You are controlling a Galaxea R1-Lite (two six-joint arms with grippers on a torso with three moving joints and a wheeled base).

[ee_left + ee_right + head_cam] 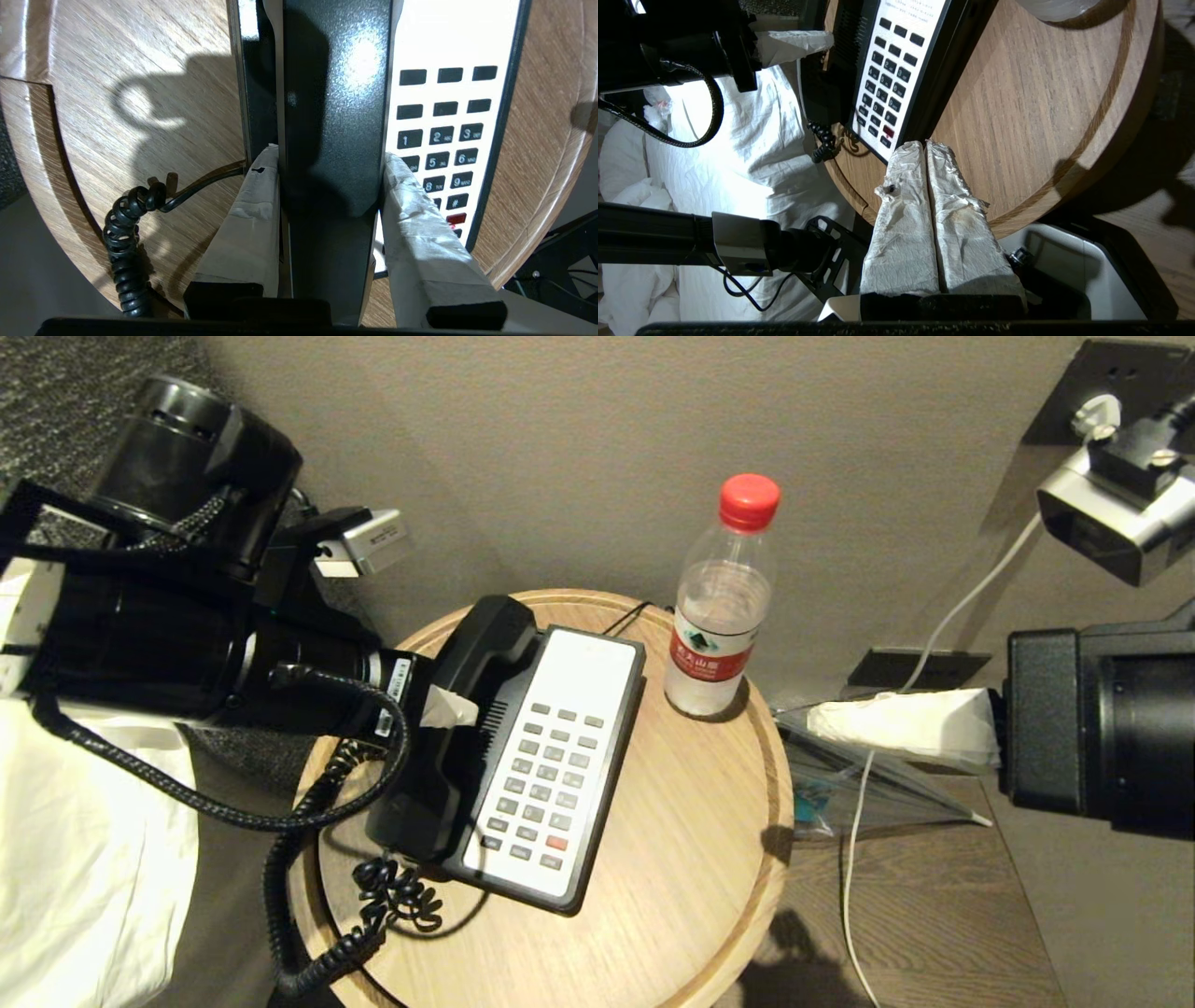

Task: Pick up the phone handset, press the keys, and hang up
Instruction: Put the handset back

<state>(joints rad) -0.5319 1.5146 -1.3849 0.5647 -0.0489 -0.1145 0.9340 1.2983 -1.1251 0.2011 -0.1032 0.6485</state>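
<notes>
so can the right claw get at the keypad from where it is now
Probably yes. The right claw, fingers pressed together, hovers out at the table's right edge, and the keypad lies uncovered. The left claw and the phone handset sit along the keypad's other side, clear of that approach.

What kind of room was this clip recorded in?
Probably a hotel bedroom or something similar. A corded desk phone sits on a small round wooden side table by the wall, next to a sealed water bottle, and rumpled white bedding lies right beside the table.

Round wooden table, beige wall, white bedding
</notes>
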